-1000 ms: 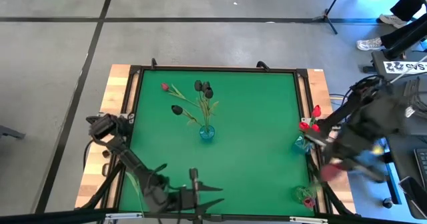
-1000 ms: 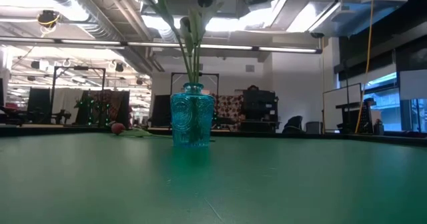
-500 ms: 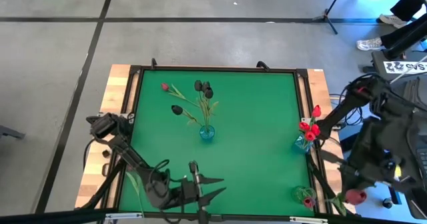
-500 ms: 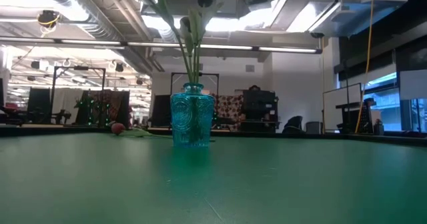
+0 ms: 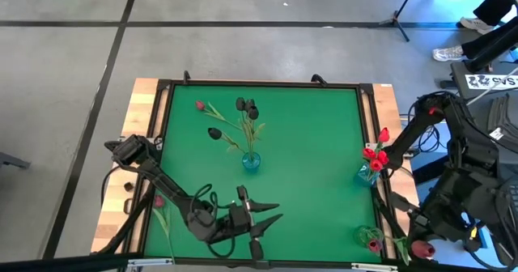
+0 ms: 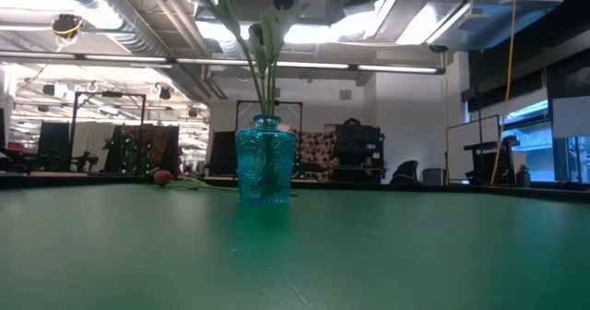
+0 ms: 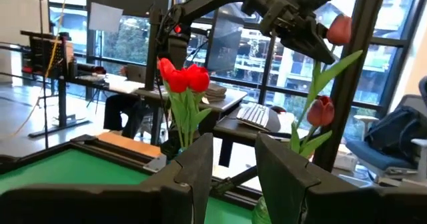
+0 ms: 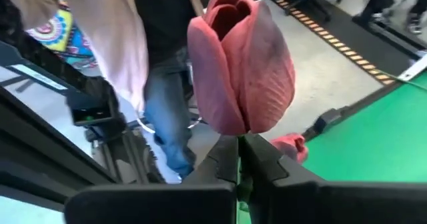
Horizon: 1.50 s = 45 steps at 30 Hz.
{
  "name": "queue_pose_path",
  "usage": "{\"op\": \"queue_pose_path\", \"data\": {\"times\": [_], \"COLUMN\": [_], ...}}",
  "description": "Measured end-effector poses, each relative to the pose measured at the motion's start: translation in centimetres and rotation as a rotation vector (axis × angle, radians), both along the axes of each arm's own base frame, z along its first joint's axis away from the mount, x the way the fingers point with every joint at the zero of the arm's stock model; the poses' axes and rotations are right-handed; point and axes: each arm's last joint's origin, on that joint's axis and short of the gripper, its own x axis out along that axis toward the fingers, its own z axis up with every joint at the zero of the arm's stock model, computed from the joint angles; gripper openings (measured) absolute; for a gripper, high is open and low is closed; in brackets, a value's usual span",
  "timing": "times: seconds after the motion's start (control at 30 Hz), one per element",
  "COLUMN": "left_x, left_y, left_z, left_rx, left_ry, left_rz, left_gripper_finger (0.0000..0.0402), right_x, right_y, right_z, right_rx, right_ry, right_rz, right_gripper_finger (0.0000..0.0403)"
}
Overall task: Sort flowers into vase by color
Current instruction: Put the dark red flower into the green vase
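Right gripper, clamped on the stem of a maroon-pink tulip held off the tabletop's right near corner, just beside the pink-flower vase; left gripper, fingers spread, hovers at the near edge.

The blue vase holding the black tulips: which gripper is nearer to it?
Left. The left gripper hovers over the mat just in front of the blue vase; the right gripper, holding a maroon-pink tulip, is beyond the table's right edge.
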Motion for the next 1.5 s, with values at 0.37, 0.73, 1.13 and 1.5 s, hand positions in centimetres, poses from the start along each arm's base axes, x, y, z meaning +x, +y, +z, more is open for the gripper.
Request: {"op": "queue_pose_path", "data": {"times": [0.37, 0.73, 1.13, 1.5], "left_x": [-3.0, -4.8, -9.2, -12.4], "left_y": [-1.3, -1.2, 7.5, 10.9], "left_z": [2.4, 3.8, 4.4, -0.1], "left_rx": [-0.001, -0.062, -0.552, -0.8], "left_ry": [0.023, 0.074, 0.464, 0.858], "left_rz": [0.079, 0.022, 0.044, 0.513], "left_gripper_finger": [0.011, 0.011, 0.011, 0.011], "right_x": [0.3, 0.5, 0.0, -1.0], "right_y": [0.4, 0.6, -0.9, -2.4], "right_z": [-2.9, -5.3, -6.3, -5.7], "right_rx": [-0.045, -0.034, -0.085, -0.027], "right_ry": [0.119, 0.323, 0.503, 0.765], "right_rz": [-0.182, -0.378, -0.59, -0.607], "right_gripper_finger": [0.0023, 0.0025, 0.0087, 0.0237]}}
